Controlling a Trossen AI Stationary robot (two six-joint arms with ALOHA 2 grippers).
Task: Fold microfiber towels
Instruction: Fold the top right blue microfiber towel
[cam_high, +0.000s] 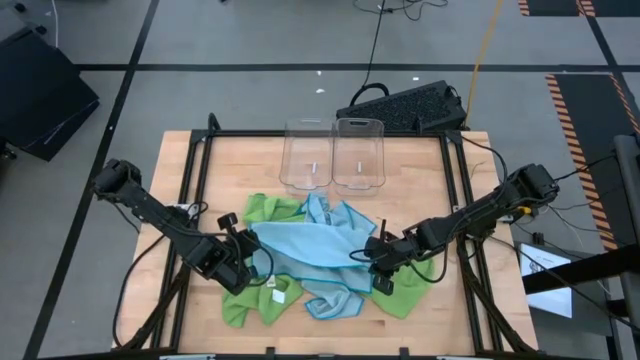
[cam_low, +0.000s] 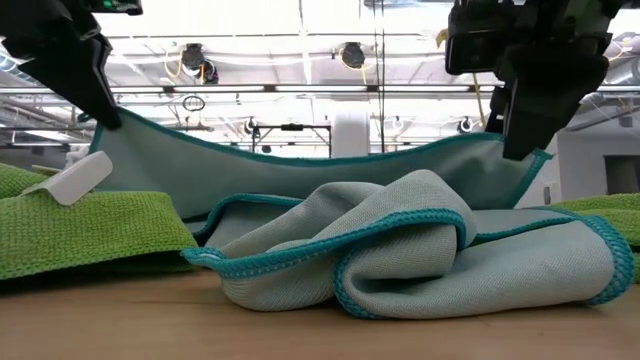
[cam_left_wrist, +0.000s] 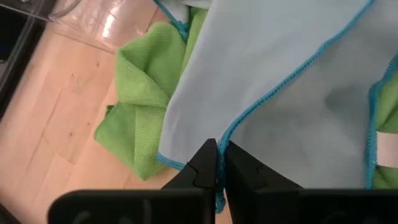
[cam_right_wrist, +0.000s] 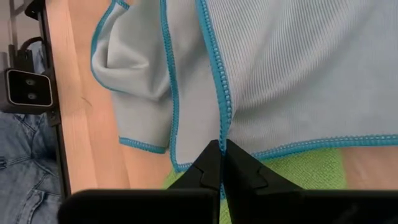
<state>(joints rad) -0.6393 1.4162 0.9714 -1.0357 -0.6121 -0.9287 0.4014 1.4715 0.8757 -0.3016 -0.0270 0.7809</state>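
I have the left gripper (cam_high: 252, 262) and right gripper (cam_high: 377, 262) pinched tight on opposite corners of one blue towel (cam_high: 305, 243), its teal edge sagging between them above the pile.

Soft matt ribbed cloth in the stretched light blue towel (cam_high: 305, 243), teal stitched edging. Coarser looped weave on the lime green towel (cam_low: 80, 228). Clear glossy plastic bins (cam_high: 334, 153) at 12 o'clock. Pale matt wood table (cam_high: 470, 320), possibly lightly varnished.
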